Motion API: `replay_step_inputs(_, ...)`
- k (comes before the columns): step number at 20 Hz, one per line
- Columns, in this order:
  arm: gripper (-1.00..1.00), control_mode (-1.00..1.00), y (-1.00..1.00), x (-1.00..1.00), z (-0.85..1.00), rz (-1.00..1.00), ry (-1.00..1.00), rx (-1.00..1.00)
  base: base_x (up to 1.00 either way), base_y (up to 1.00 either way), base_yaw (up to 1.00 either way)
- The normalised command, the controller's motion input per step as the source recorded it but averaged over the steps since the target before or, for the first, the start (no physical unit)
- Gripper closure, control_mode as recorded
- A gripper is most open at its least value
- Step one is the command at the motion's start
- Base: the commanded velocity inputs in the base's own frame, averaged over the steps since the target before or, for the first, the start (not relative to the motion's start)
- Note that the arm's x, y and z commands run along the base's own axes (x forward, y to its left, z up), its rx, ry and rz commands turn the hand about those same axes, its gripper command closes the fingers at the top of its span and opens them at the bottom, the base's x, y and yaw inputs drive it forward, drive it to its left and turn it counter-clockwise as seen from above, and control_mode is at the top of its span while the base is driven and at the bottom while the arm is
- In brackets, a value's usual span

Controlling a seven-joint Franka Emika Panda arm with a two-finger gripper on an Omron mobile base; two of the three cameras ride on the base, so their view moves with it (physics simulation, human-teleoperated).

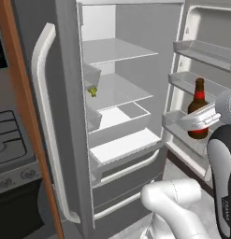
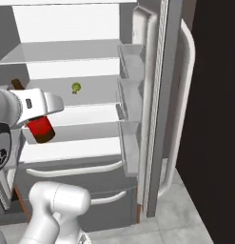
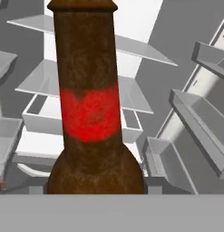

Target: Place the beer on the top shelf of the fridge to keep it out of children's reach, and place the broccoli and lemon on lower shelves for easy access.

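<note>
The fingers (image 1: 201, 122) grip the beer (image 1: 199, 100) upright before the open fridge (image 1: 131, 28); the broccoli (image 1: 92, 92) sits near a lower shelf's (image 1: 124, 93) middle

One beer (image 1: 198, 108) bottle, one broccoli (image 2: 76, 87) floret, one open fridge (image 1: 70, 70); three door bins (image 1: 201, 51) at three o'clock.

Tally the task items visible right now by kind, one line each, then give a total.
Beer bottle, held in the gripper: 1
Broccoli, on a middle fridge shelf: 1
Total: 2
</note>
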Motion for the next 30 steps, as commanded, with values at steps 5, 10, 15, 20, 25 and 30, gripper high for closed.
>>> replay_step_inputs(5, 1.0, 1.0, 0.0, 0.0, 0.0, 0.0, 0.0, 0.0, 0.28, -0.29, 0.2)
replay_step_inputs(10, 1.0, 1.0, 0.0, 0.0, 0.0, 0.0, 0.0, 0.0, 0.28, 0.0, 0.1)
replay_step_inputs(15, 1.0, 1.0, 0.0, 0.0, 0.0, 0.0, 0.0, 0.0, 0.38, 0.0, 0.08)
replay_step_inputs(20, 1.0, 1.0, 0.0, 0.0, 0.0, 0.0, 0.0, 0.0, 0.61, 0.0, 0.1)
replay_step_inputs(25, 1.0, 1.0, 0.0, 0.0, 0.0, 0.0, 0.0, 0.0, 0.72, 0.0, 0.1)
replay_step_inputs(30, 1.0, 1.0, 0.0, 0.0, 0.0, 0.0, 0.0, 0.0, 0.65, 0.0, 0.13)
